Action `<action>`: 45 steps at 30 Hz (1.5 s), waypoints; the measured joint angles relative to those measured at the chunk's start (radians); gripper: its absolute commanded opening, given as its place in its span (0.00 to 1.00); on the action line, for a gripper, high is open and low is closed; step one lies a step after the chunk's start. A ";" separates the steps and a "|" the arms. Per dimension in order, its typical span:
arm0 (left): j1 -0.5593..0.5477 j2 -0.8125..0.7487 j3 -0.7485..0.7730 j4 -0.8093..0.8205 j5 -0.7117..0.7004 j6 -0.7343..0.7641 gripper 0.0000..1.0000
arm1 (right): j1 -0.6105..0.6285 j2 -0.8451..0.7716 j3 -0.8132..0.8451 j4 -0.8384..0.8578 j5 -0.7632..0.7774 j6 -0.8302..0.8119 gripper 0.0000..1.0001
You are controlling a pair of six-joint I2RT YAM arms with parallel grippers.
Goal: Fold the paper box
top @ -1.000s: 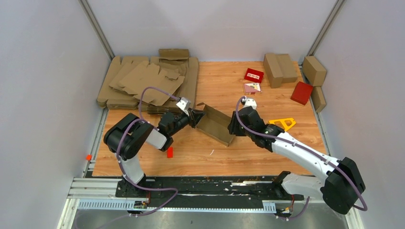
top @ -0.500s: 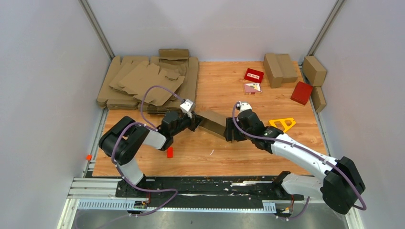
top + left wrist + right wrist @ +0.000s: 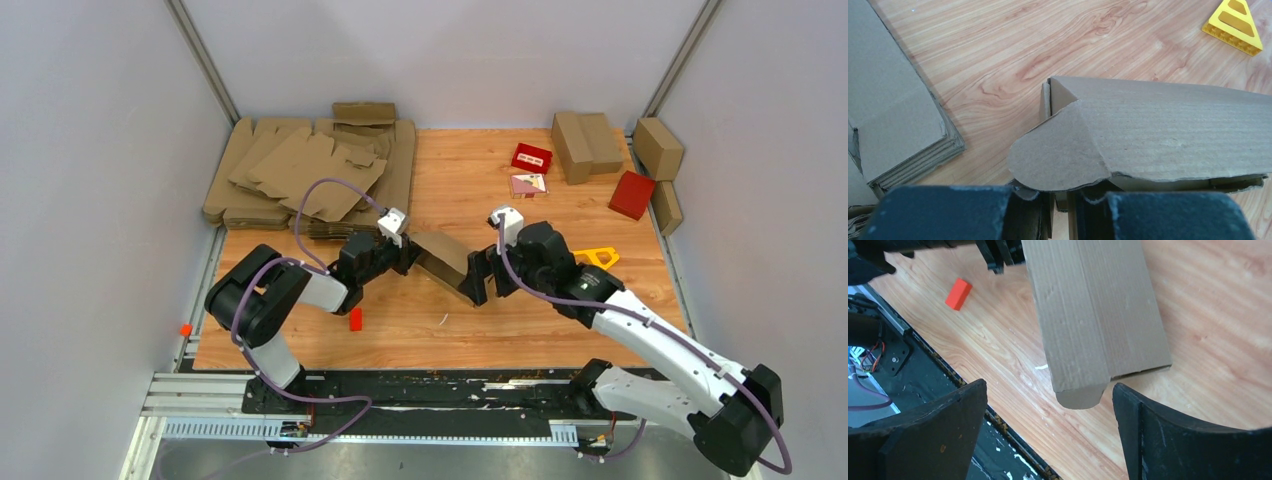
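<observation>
At the middle of the wooden table [image 3: 520,310], you are keeping the paper box [image 3: 447,262] between your two arms. It is showing as a partly closed brown oblong carton, running aslant from your left gripper [image 3: 403,252] toward your right gripper [image 3: 482,278]. It is sitting low over the wood, though you cannot tell whether its underside is touching.

Your left gripper is clamping the carton's left end. In the left wrist view a rounded flap is lapping over that end just above the dark fingers [image 3: 948,212], and cardboard edges are sitting in the narrow gap between them.

Your right gripper is standing wide apart. Its fingers [image 3: 933,435] are flanking the carton's right end without touching it, and a small rounded tab is sticking out from that end.

A stack of flat cardboard sheets [image 3: 300,170] is lying at the far left corner. A yellow triangular frame [image 3: 592,259] is lying just beside your right wrist, and a small red block [image 3: 355,319] is resting near your left arm.
</observation>
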 measured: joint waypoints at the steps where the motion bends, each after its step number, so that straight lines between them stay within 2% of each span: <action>1: 0.000 0.000 0.000 0.000 -0.002 0.000 0.20 | 0.000 0.000 0.019 -0.005 0.002 -0.014 0.94; 6: 0.000 -0.005 0.000 -0.006 -0.010 0.004 0.20 | 0.000 0.011 0.056 0.027 0.023 -0.061 0.93; 10: 0.000 -0.013 0.000 -0.018 -0.015 0.006 0.21 | 0.000 0.105 0.069 0.087 0.020 -0.095 0.88; 12: 0.000 -0.019 0.000 -0.028 -0.020 0.007 0.30 | 0.000 0.173 0.081 0.108 0.015 -0.108 0.87; 16: 0.000 -0.064 -0.011 -0.067 -0.048 0.018 0.54 | 0.000 0.317 0.097 0.140 -0.008 -0.120 0.86; 21: 0.000 -0.212 -0.037 -0.201 -0.084 0.014 0.69 | -0.003 0.403 0.098 0.151 -0.045 -0.121 0.86; 28: 0.000 -0.453 -0.093 -0.448 -0.164 -0.045 0.71 | -0.007 0.443 0.098 0.195 -0.084 -0.118 0.94; 32: 0.000 -0.552 -0.141 -0.525 -0.193 -0.064 0.72 | -0.008 0.492 0.101 0.193 -0.095 -0.116 0.98; 39: 0.002 -0.602 -0.222 -0.530 -0.195 -0.074 0.70 | -0.010 0.471 0.120 0.159 -0.092 -0.113 1.00; 45: 0.002 -0.599 -0.243 -0.449 -0.127 -0.074 0.69 | -0.031 0.431 0.183 0.087 -0.008 -0.117 1.00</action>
